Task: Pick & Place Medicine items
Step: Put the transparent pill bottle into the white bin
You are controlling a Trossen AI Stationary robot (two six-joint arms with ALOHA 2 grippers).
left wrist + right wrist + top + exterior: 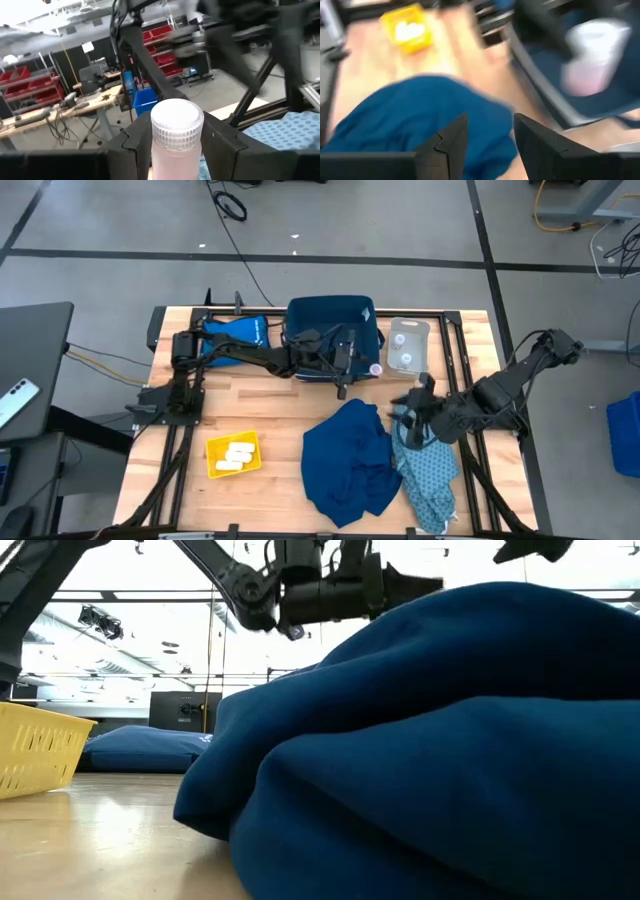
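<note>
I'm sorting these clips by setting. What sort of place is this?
Probably a robotics lab or workshop: a wooden table on a dark frame standing on bare concrete with cables, red storage bins on shelving and a cluttered workbench behind.

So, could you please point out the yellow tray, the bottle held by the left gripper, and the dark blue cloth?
yellow tray (214,455): high view, on its left rim.
bottle (177,120): left wrist view, on its ribbed white cap.
dark blue cloth (345,465): high view, on the middle of its crumpled folds.
</note>
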